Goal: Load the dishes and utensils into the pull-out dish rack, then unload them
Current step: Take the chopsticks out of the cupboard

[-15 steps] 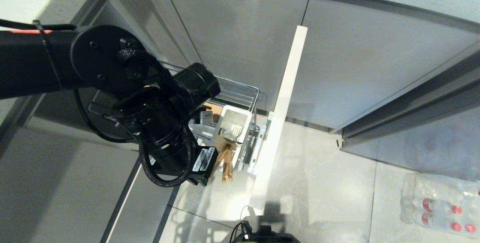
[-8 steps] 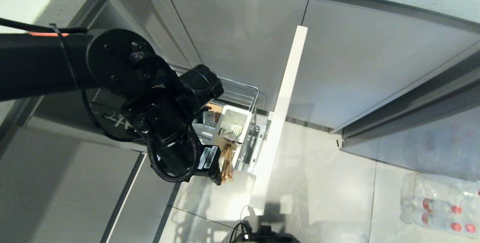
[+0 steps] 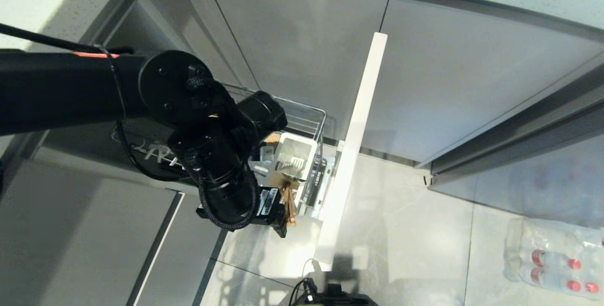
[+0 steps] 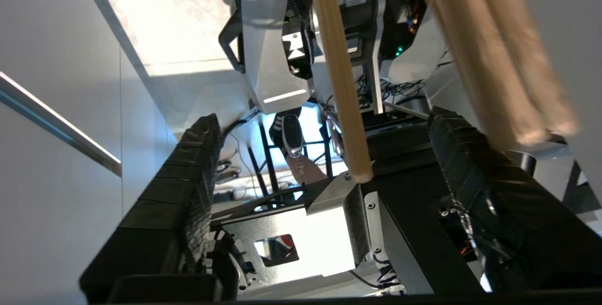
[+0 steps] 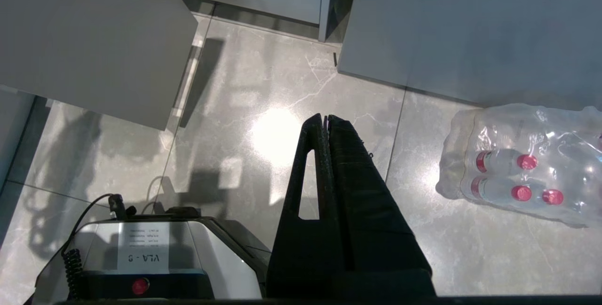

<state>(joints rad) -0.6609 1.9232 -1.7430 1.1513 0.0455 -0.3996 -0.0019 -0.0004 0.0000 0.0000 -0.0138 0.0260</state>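
A: What differs from one second ago?

B: The left arm [image 3: 141, 93] sits further right and lower in the head view. The left hand [image 3: 283, 211] has shifted with it toward the near end of the pull-out dish rack [image 3: 306, 122]. The chopsticks [image 3: 289, 202], earlier fanned out clear of the hand, now lie partly hidden behind it. The rack, the cabinet front [image 3: 354, 145] and the pack of water bottles [image 3: 552, 259] have not moved.

A: State of the left hand?

B: Spread wide. In the left wrist view the two black fingers [image 4: 188, 187] stand well apart, with the pale wooden chopsticks [image 4: 343, 84] between them. One stick runs down the middle of the gap, apart from both fingers. The others pass close to the opposite finger; contact there cannot be confirmed.

A: Location and appearance of the chopsticks?

B: Thin, pale wood, round in section. Their far ends reach toward the white utensil cup [image 3: 295, 155] in the rack; the near ends project over the floor [image 3: 401, 230] beside the cabinet front. Silver fork tines [image 3: 295, 160] show inside the cup.

A: Right hand?

B: The right hand [image 5: 327, 124] hangs over the floor with its fingers pressed together and nothing between them.
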